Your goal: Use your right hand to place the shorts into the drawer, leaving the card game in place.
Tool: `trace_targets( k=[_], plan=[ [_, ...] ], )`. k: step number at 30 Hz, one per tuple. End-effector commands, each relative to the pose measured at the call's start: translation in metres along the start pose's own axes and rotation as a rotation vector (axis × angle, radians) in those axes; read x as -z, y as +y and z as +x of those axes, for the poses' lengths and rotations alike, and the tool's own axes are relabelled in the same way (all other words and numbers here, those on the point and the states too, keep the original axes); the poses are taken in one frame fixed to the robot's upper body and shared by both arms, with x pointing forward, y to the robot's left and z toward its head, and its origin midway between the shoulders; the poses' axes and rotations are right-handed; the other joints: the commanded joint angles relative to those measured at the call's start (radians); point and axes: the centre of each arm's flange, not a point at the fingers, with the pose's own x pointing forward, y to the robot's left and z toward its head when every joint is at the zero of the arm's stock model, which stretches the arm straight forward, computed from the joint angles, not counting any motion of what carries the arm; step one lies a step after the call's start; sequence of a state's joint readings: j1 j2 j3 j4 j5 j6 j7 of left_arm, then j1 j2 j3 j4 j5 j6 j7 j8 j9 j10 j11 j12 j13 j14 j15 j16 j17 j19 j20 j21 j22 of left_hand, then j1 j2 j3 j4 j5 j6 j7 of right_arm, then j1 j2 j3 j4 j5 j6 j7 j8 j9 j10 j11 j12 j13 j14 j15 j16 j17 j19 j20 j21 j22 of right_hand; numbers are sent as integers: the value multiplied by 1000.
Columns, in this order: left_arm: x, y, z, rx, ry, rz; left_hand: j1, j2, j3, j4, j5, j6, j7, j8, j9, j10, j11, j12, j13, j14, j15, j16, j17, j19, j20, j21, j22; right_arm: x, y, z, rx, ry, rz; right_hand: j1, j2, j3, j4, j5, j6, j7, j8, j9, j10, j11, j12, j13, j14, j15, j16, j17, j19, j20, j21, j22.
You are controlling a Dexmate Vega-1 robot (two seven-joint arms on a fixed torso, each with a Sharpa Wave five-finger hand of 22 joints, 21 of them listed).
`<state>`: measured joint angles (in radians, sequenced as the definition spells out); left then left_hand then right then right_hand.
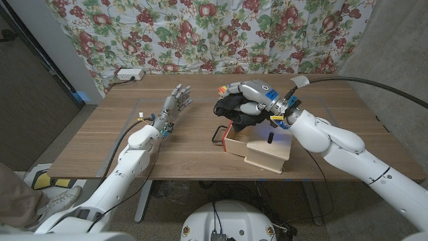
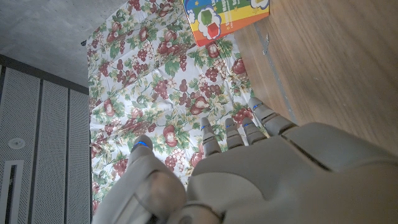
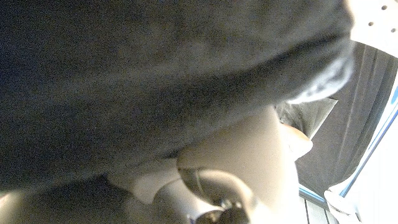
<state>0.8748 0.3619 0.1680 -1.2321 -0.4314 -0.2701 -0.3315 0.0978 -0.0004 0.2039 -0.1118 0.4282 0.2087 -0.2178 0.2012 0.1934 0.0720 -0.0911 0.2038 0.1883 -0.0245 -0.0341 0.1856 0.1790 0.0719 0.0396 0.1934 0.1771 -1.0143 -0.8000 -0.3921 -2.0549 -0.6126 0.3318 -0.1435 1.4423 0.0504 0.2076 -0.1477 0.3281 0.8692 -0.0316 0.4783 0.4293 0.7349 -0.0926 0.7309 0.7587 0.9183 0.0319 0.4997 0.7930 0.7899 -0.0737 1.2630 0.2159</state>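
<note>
Shorts [image 1: 235,110] bunched in the right hand [image 1: 249,98] over the drawer [image 1: 257,148]; card game [image 2: 225,17] beyond spread left hand [image 1: 175,104].

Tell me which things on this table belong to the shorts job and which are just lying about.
Part of the job:
- black shorts, held in the right hand
- wooden drawer, open
- card game, to stay where it is

Just lying about:
- left hand, holding nothing
- white power strip at the far edge

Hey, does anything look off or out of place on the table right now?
Nothing stands out. The right hand grips the dark shorts above the open wooden drawer; the left hand holds nothing.
</note>
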Motion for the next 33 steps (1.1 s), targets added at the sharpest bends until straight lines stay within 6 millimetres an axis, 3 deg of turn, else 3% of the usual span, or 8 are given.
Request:
trace_targets(
  k=[1, 33],
  plan=[
    [1, 2, -4, -8, 8, 1, -3, 0, 0, -3, 0, 8, -2, 1, 1, -1, -3, 1, 4, -7, 3, 4, 4, -1, -5, 4, 3, 0, 12, 3, -36, 8, -1, 9, 22, 12, -1, -2, -3, 0, -4, 4, -7, -1, -6, 5, 155, -266, 5, 8, 4, -136, 10, 3],
    [-3, 7, -5, -6, 6, 9, -2, 1, 0, -5, 2, 15, -2, 2, 1, -3, -2, 0, 4, -7, 4, 4, 4, 0, -4, 4, 3, 6, 47, 9, -61, 7, 42, 15, 29, 7, -2, -24, -10, 0, -9, 8, -10, 0, -10, 11, 162, -266, 14, 12, -10, -142, 40, 2]
  ],
)
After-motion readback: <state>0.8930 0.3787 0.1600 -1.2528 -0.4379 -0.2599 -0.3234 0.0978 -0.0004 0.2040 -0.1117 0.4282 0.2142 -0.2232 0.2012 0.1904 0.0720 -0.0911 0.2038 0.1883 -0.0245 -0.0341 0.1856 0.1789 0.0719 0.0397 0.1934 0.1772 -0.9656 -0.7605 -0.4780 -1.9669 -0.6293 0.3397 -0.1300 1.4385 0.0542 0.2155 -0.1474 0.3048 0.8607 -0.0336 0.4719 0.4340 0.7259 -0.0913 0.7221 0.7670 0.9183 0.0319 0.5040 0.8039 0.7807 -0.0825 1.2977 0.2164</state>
